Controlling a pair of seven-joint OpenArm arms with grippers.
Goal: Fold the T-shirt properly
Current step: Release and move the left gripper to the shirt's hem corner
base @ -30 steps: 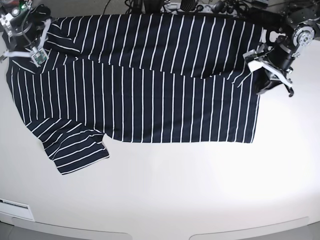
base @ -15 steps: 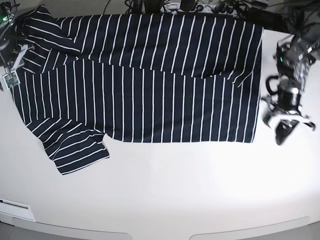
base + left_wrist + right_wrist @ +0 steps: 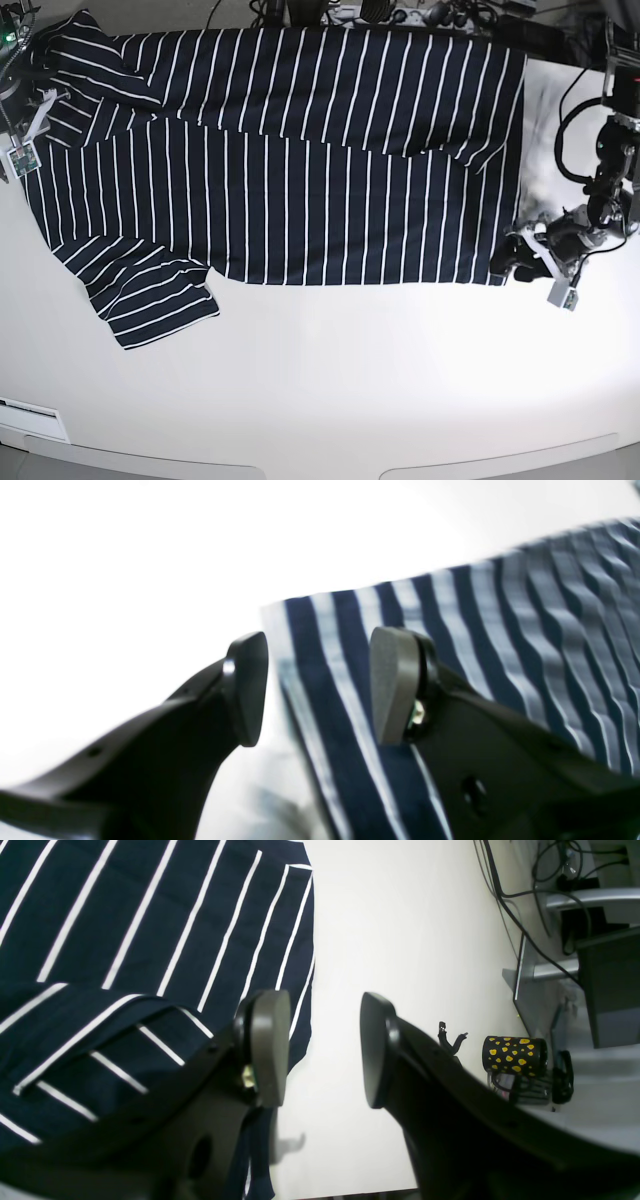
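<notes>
Left tool open, straddling the near-right hem corner of the dark navy white-striped cloth T-shirt; next: close, fold it over.

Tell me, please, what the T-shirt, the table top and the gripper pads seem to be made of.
T-shirt: soft knit cloth, probably cotton jersey, matte; it lies limp, with ripples and folded layers.
Table: smooth, hard white surface, perhaps laminate; slightly glossy, since it shows glare and faint reflections.
Pads of the right gripper: grey, matte, rubber-like faces on black, probably plastic, fingers. The left gripper looks alike, though blurred.
</notes>
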